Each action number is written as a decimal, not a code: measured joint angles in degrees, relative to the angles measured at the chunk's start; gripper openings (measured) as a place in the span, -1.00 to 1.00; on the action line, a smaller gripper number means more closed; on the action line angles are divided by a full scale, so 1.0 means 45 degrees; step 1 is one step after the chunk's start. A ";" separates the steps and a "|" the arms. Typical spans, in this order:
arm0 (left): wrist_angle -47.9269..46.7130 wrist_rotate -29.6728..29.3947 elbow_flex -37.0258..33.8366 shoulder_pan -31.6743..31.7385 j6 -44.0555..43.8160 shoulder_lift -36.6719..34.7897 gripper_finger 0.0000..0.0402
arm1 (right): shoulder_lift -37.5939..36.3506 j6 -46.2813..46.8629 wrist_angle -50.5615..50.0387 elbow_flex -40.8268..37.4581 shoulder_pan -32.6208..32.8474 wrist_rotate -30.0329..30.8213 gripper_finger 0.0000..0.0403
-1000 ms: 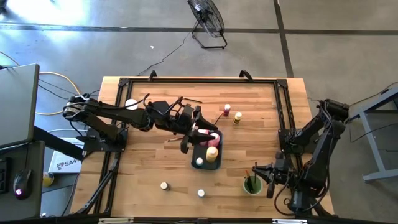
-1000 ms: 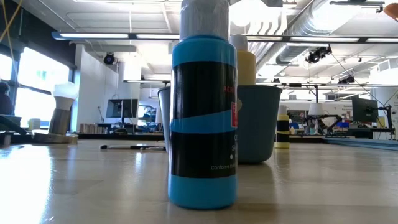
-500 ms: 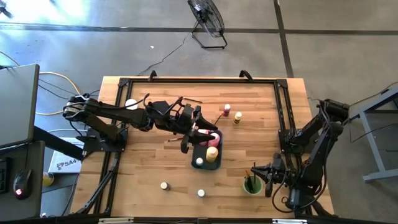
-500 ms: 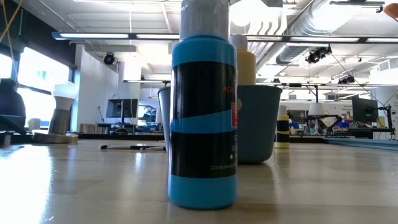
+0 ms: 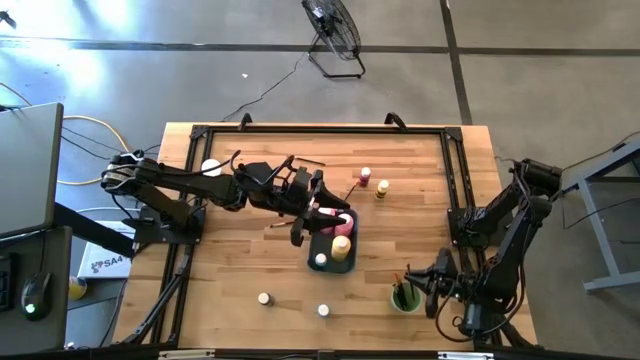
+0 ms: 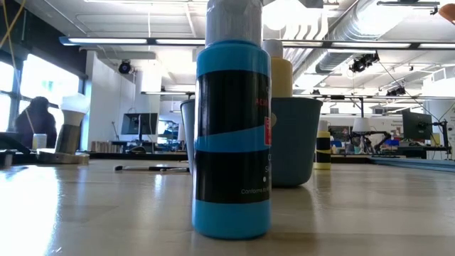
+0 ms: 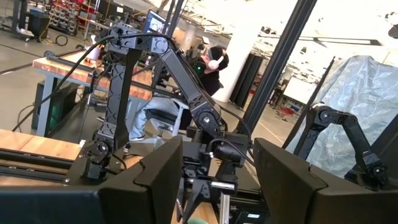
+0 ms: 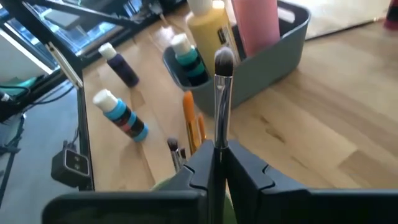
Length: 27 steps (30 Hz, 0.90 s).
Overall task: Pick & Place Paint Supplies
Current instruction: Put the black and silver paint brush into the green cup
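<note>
My right gripper (image 5: 430, 286) stands by the round green cup (image 5: 405, 297) at the near right, shut on a thin paintbrush (image 8: 219, 99). Several more brushes (image 8: 189, 121) stick up out of the cup. The blue-grey tray (image 8: 283, 46) in the middle holds an upright pink bottle (image 8: 255, 25), a yellow bottle (image 8: 210, 31) and a small blue jar (image 8: 188, 59). My left gripper (image 5: 320, 208) hangs open above the tray. In the left wrist view nothing is between its fingers (image 7: 155, 180). My right gripper pinches the paintbrush between its two fingers (image 8: 202, 163) on the shaft just behind the metal ferrule (image 8: 217, 134). The dark bristle end (image 8: 224, 60) sticks out past the fingertips. The fingers hide the brush's other end.
A purple bottle (image 8: 121, 65) and a blue, white-capped bottle (image 8: 121, 115) stand on the table near the tray. A pink-capped jar (image 5: 365, 177), a small yellow bottle (image 5: 381, 188) and a loose brush (image 5: 310, 163) lie farther back. A blue bottle (image 6: 231, 135) fills the low view.
My right gripper has sunk a little beside the green cup and tipped slightly, the brush still between its fingers. The left arm has kept still.
</note>
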 joint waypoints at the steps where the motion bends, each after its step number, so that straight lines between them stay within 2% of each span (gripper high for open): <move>1: 0.0000 0.0000 0.0000 0.0000 0.0000 0.0000 -0.04 | 0.0000 -0.0004 0.0054 0.0000 -0.0003 -0.0128 -0.87; 20: 0.0000 0.0044 0.0005 0.0000 0.0000 0.0000 -0.04 | 0.0000 0.0000 0.0418 0.0000 -0.0027 -0.0265 -0.84; 27: 0.0000 0.0039 0.0005 0.0000 0.0002 0.0000 -0.04 | 0.0000 -0.0009 0.0508 0.0000 -0.0659 -0.1689 -0.84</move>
